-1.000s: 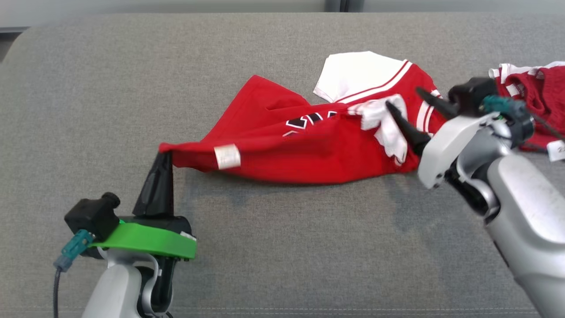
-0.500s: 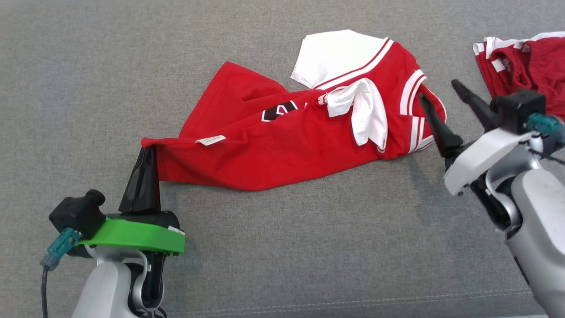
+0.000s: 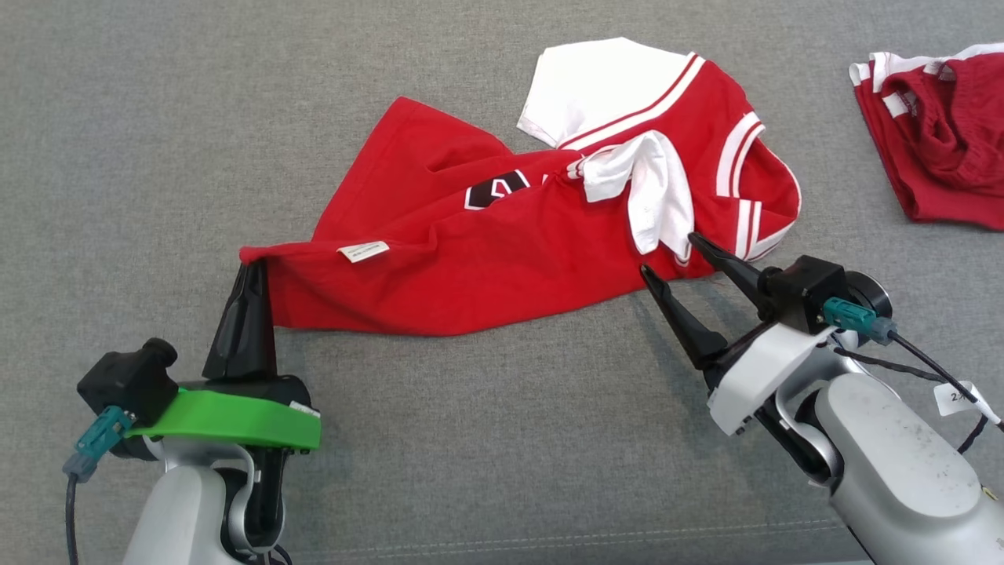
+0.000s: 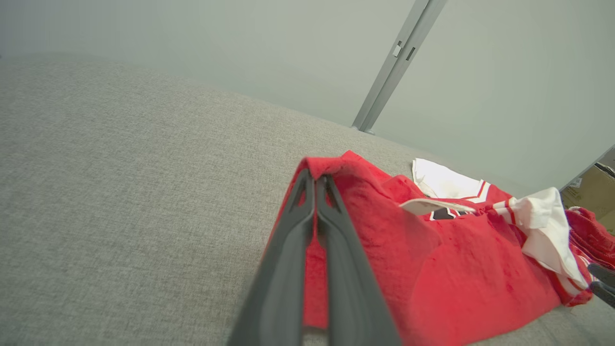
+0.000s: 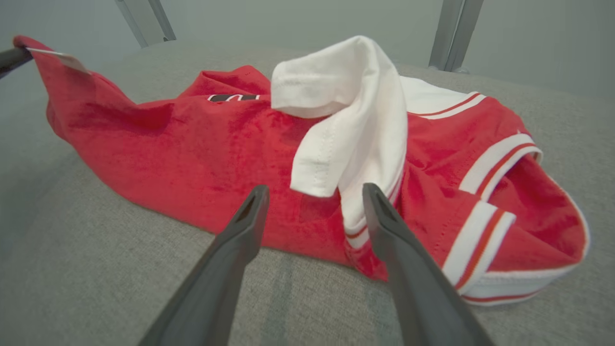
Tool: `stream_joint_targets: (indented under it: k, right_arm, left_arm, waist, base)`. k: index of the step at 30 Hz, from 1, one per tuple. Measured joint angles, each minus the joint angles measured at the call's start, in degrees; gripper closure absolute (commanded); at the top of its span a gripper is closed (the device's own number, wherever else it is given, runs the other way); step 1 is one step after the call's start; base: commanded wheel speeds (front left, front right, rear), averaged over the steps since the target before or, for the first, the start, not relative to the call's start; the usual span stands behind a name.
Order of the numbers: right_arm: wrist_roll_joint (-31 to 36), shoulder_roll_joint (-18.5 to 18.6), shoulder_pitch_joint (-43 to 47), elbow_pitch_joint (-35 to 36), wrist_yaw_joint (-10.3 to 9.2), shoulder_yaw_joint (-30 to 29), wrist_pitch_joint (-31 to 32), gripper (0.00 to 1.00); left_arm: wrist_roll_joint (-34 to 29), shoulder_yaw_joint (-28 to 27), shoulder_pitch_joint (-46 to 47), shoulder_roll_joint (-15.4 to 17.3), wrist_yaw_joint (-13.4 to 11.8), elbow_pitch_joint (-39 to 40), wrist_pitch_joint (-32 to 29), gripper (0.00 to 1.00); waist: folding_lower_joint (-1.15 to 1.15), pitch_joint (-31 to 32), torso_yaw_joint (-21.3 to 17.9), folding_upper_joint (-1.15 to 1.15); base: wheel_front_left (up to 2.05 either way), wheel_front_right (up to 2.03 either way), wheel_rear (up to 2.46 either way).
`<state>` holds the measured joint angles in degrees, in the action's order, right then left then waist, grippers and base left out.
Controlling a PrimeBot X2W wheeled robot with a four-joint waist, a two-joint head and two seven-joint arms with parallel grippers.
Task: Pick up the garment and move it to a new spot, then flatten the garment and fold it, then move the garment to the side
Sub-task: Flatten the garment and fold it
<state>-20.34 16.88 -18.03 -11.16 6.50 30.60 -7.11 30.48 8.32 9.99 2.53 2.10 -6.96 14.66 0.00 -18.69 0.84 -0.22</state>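
Left gripper (image 3: 252, 265) is clenched on one corner of the red jersey (image 3: 502, 267) — its two dark fingers are pressed together with the cloth pinched at their tips, and that corner is raised a little off the grey upholstered surface (image 3: 486, 439). From there the jersey runs up and to the right across the middle of the surface, rumpled and partly folded over itself. A white label (image 3: 363, 251) lies near the held corner and part of a black emblem (image 3: 494, 191) shows in a crease. One white sleeve (image 3: 604, 86) lies flat at the far edge. The other sleeve (image 3: 651, 196) is bunched and flopped over the chest, beside the striped collar (image 3: 753, 204).

At the jersey's near edge below that collar sits the right gripper (image 3: 668, 253), fingers spread wide and grasping nothing. Its tips are just at the cloth under the bunched sleeve — whether they touch it cannot be told.

A second red garment (image 3: 933, 149) with white trim lies crumpled at the far right, well apart from the jersey.
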Motion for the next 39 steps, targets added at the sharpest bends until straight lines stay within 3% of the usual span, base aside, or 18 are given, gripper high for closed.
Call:
stream_joint_targets:
  k: [15, 17, 19, 22, 26, 30, 33, 37, 39]
  right_arm:
    - [1.7, 0.6, -5.0, -9.1, 0.02, 0.6, -0.1, 0.0]
    - [3.2, 0.6, -5.3, -9.7, 0.02, 1.4, -0.6, 0.06]
    - [4.4, 0.7, -6.0, -10.1, 0.01, 1.5, -1.2, 0.05]
    - [7.4, 1.5, -7.8, -10.6, -1.77, 1.3, -2.8, 0.04]
    - [7.7, 1.3, -8.3, -11.8, -2.49, 1.2, -3.5, 0.22]
    - [9.4, 1.5, -8.5, -12.6, -3.53, 1.3, -4.1, 0.29]
    - [9.9, 1.6, -8.6, -12.6, -4.15, 1.2, -4.5, 0.54]
    - [10.0, 1.4, -8.6, -12.9, -4.17, 1.3, -5.0, 0.76]
    - [10.1, 1.3, -8.7, -13.2, -4.59, 1.4, -5.0, 0.98]
  left_arm:
    - [0.0, 2.6, 1.2, -0.2, 1.5, -0.1, 0.0, 1.0]
    - [0.1, 2.0, 1.2, -0.2, 1.5, 0.0, 0.0, 1.0]
    - [0.1, 1.4, 1.2, -0.2, 1.5, 0.0, 0.0, 1.0]
    - [0.6, 0.9, 1.2, -0.2, 1.5, 0.0, 0.0, 1.0]
    - [0.6, 0.3, 1.1, -0.2, 1.5, 0.1, 0.0, 1.0]
    - [0.6, 0.3, 1.1, -0.3, 1.5, 0.1, 0.0, 1.0]
    - [0.6, 0.9, 1.1, -0.3, 1.5, 0.1, 0.0, 1.0]
    - [0.6, 0.9, 1.1, -0.3, 1.5, 0.1, 0.0, 1.0]
    - [0.6, 0.9, 1.1, -0.3, 1.5, 0.1, 0.0, 1.0]
  waist:
    - [0.0, -1.7, 4.8, 0.0]
    - [0.0, -1.8, 5.4, 0.0]
    - [0.0, -1.7, 5.7, 0.0]
    - [0.0, -1.5, 5.5, 0.0]
    - [0.0, -1.2, 4.7, 0.0]
    - [0.0, -1.0, 3.8, 0.0]
    - [0.0, -0.9, 3.4, 0.0]
    - [0.0, -0.9, 3.2, 0.0]
    - [0.0, -0.9, 3.1, 0.0]
  base:
    - [0.0, 0.0, 0.0]
    - [0.0, 0.0, 0.0]
    - [0.0, 0.0, 0.0]
    - [0.0, 0.0, 0.0]
    - [0.0, 0.0, 0.0]
    - [0.0, 0.0, 0.0]
    - [0.0, 0.0, 0.0]
    - [0.0, 0.0, 0.0]
    - [0.0, 0.0, 0.0]
